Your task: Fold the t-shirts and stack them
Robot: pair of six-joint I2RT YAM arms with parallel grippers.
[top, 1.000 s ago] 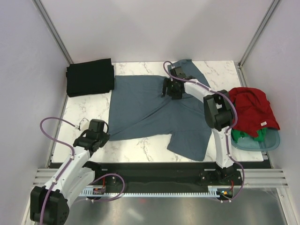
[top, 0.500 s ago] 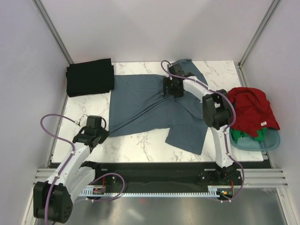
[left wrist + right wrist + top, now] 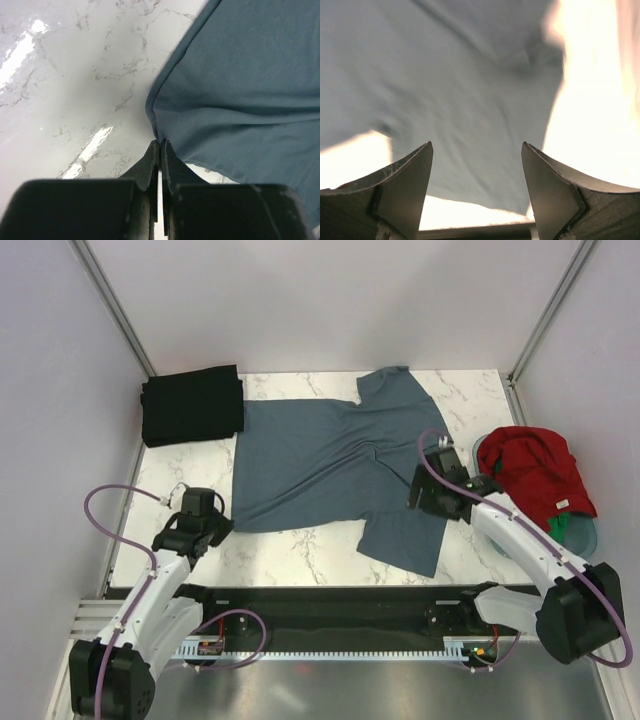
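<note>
Slate blue-grey t-shirt (image 3: 320, 455) spread flat, front down or up not clear, over the middle of the marble table (image 3: 300, 552). One sleeve reaches toward the far edge, the other toward the near edge on the right, and creases run across its middle. Left gripper (image 3: 212, 523) low at the shirt's near-left hem corner. In the left wrist view the fingers (image 3: 150, 160) are pressed together to a thin slit, and the corner of the slate blue-grey t-shirt (image 3: 240, 85) runs down into their tips, so it is clenched on that corner. Right gripper (image 3: 425, 495) over the shirt's right side, just above the near sleeve. The right wrist view is blurred but shows both fingers (image 3: 410, 175) spread wide with only cloth (image 3: 470, 75) beneath them, so it is released and grasping nothing. Black t-shirt (image 3: 192, 405) lies folded into a neat rectangle at the far-left corner, just beside the blue-grey shirt's edge. Pale blue tub (image 3: 588, 540) sits at the right edge. Red t-shirt (image 3: 535, 472) heaped in it, spilling over the rim, with a bit of green t-shirt (image 3: 562, 528) showing under the red at the tub's near side.
</note>
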